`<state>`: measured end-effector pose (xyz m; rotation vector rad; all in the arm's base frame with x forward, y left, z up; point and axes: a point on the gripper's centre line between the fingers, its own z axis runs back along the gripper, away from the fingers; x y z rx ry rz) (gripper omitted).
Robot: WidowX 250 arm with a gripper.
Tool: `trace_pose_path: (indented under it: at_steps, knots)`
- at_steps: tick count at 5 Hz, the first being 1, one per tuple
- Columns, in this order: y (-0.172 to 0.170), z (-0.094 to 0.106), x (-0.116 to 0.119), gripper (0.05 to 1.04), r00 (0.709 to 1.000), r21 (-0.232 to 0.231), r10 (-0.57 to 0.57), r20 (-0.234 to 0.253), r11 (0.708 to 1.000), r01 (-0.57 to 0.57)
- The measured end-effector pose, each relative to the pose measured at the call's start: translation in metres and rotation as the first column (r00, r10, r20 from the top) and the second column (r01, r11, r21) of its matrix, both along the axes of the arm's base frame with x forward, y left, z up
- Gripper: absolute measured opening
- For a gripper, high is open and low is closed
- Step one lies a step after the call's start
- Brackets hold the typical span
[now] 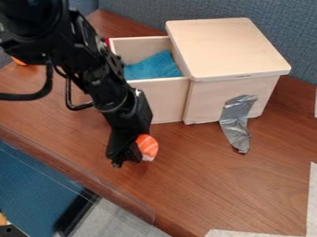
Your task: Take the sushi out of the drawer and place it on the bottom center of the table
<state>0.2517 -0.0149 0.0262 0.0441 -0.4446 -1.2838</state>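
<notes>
The black gripper (129, 155) hangs low over the brown table, in front of the open drawer and left of centre. It is shut on the orange-and-white sushi (147, 146), which shows at the right side of the fingers; the rest of it is hidden behind them. Whether the sushi touches the table, I cannot tell. The pale wooden drawer (162, 98) stands pulled out to the left of its box, with a blue cloth (153, 66) inside. Part of the drawer is covered by the arm.
The wooden box (229, 48) has a flat lid and a strip of grey tape (236, 122) running from its front onto the table (210, 185). An orange object (18, 61) lies at the far left. Pale sheets edge the lower right, and the table's front edge runs diagonally at lower left.
</notes>
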Motion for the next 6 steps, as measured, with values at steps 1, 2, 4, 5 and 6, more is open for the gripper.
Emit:
trace_pose_path:
  at_steps: [1,2,4,5,6]
  knots:
    - [0.001,-0.004,0.002,0.631,1.000,0.019,-0.004,-0.009,1.000,0.004]
    - [0.001,-0.007,0.001,0.842,0.999,0.025,-0.001,-0.032,1.000,0.002]
    - [-0.001,0.000,-0.001,1.005,0.999,0.010,-0.020,-0.043,1.000,0.021]
    - [0.003,0.024,0.001,0.999,1.000,-0.014,0.001,0.012,1.000,-0.001]
    - [0.018,0.049,0.001,0.999,0.995,-0.044,0.098,0.024,0.994,-0.097]
